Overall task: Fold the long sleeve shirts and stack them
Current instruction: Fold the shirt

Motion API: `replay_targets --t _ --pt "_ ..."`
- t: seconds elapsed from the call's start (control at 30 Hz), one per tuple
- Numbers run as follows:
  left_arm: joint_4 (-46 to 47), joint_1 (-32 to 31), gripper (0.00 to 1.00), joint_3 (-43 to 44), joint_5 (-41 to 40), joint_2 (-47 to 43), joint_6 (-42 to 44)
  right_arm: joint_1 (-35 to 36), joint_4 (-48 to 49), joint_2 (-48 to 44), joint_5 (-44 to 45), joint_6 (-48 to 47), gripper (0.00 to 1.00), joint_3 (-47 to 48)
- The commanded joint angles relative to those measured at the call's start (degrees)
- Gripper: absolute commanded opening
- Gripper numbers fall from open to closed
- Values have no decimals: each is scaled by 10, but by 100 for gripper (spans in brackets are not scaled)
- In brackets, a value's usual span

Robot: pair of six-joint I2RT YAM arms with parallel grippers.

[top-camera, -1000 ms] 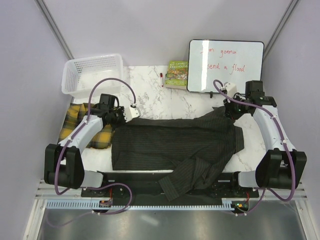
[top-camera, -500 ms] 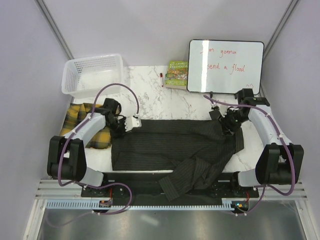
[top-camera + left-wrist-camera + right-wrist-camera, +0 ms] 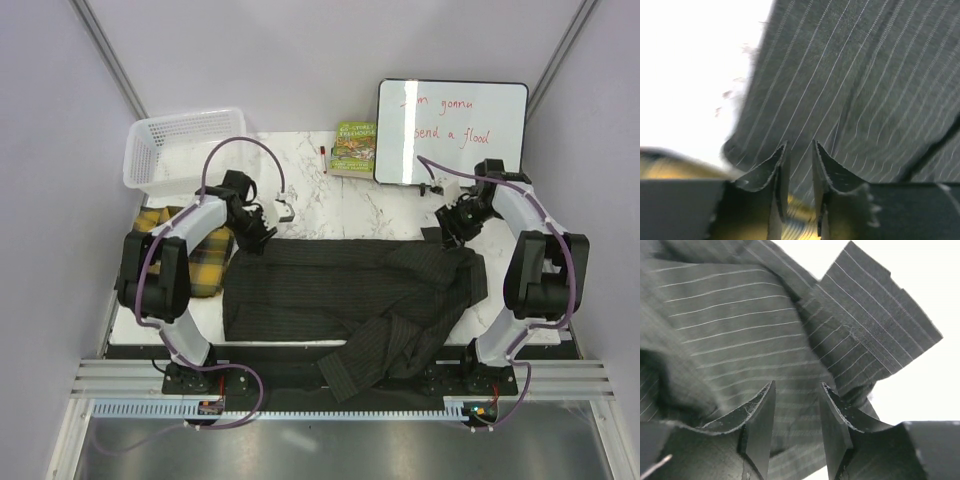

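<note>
Top external view: on the tabletop (image 3: 310, 190), the pinstripe shirt (image 3: 340, 290) lies spread at centre, long axis left to right, bunched end to the right, one sleeve trailing over the near edge. Folding looks barely begun; the plaid shirt (image 3: 205, 275) sits crumpled at left, unstacked. Left pincer (image 3: 799, 145), narrowly parted, and right pincer (image 3: 797, 385), spread, hover at the pinstripe shirt's far corners, gripping nothing.

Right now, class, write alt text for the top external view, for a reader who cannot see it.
A dark pinstriped shirt lies spread across a marble table, one sleeve trailing past the near edge, with the left gripper and right gripper at its far corners. A yellow plaid shirt lies bunched at left; a white basket, book and whiteboard sit behind.
</note>
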Motion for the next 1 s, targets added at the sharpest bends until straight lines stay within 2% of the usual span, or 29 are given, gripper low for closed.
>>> replay_targets --t 0.0,0.17,0.27,0.37,0.5,0.63,0.73,0.77,0.93,0.97 --pt "25 -24 29 -12 -26 45 -73 5 65 24 58 49 45 -32" --pt "60 -74 29 -48 -45 66 -105 -2 114 70 129 45 42 -46" --pt "90 -108 27 -37 -56 86 -151 -18 121 108 142 40 41 -13" --pt "97 -118 26 -6 -57 112 -199 -33 101 118 108 38 41 39" --pt "92 -118 27 -5 -43 96 -190 -40 31 82 33 28 45 77" --pt "78 -117 34 -15 -38 60 -172 -47 56 49 18 81 51 92" --pt "71 -117 42 -20 -34 42 -167 -50 87 77 36 128 53 93" --pt "70 -116 50 -20 -32 30 -168 -50 97 87 41 140 54 94" --pt "65 -112 54 -20 -23 4 -175 -54 142 129 89 190 58 95" --pt "64 -112 54 -21 -20 0 -174 -56 149 134 93 195 61 99"
